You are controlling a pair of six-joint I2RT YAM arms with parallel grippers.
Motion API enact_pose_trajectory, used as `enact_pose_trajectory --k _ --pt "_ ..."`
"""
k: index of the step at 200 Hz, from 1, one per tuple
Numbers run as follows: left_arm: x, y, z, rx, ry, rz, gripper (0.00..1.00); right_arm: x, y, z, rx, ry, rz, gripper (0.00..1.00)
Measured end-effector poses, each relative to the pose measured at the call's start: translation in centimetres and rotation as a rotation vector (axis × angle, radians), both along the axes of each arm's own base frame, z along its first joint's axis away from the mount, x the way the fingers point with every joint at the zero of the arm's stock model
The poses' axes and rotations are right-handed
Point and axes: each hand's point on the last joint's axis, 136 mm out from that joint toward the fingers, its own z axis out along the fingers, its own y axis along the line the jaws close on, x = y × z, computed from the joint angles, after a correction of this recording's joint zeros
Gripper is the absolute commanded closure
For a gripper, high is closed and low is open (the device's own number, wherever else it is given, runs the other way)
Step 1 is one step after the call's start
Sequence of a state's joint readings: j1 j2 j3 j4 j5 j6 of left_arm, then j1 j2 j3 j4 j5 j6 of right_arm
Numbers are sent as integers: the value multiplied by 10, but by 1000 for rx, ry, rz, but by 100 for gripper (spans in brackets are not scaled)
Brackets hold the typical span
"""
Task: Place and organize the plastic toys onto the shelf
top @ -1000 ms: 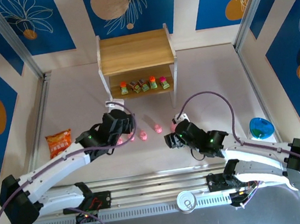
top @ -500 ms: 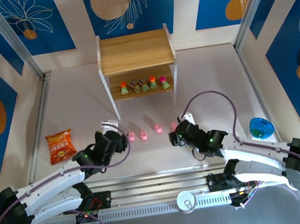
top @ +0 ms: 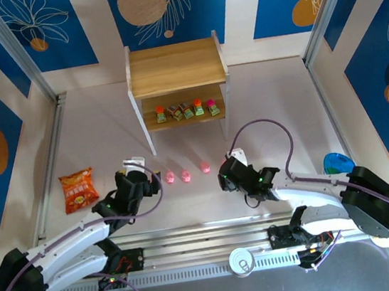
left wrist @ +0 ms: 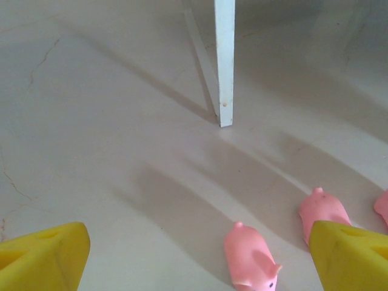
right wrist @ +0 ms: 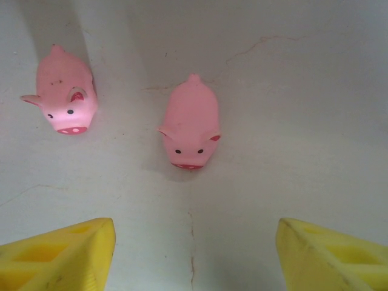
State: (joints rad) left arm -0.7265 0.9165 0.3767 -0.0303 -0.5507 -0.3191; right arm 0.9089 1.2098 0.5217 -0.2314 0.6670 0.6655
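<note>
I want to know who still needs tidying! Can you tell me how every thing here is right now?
Two-tier wooden shelf with white legs: standing upright.
Five blocky plastic toys: lined up on its lower tier.
Pink plastic pig toys: standing on the table, none held.
Orange snack bag: lying flat, untouched.
Round blue bowl: sitting untouched.
Left end effector: open, empty.
Right end effector: open, empty, over two pigs.

Your top camera looks steeply down on the whole table (top: 275, 106) from the near edge. Each wrist camera sits low and close, facing past its own yellow fingers (left wrist: 42, 257) toward the pink pigs (left wrist: 251, 254) just ahead, which the top view shares.
</note>
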Motion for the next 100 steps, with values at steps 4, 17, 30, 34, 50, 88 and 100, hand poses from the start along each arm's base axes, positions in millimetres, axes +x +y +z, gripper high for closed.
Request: enact_pose_trajectory --k 4,17,30,34,50,88,100 --pt "1 1 1 -3 -1 1 6 0 0 -1 -1 1 0 30" --pt "5 5 2 -15 -4 8 6 2 2 -3 -8 6 -2 30" --pt "8 4 4 -40 -6 6 5 6 5 -5 -11 8 -6 31" --pt "9 4 4 -49 -8 3 5 8 6 -5 -11 8 -7 31" --pt "10 3 4 -70 -3 -5 5 14 11 -3 -4 3 -11 32" --pt "8 4 10 -108 -22 -19 5 24 12 -5 7 -6 -38 33" --pt "7 5 13 -116 -32 -18 5 27 10 -7 6 -5 -48 33"
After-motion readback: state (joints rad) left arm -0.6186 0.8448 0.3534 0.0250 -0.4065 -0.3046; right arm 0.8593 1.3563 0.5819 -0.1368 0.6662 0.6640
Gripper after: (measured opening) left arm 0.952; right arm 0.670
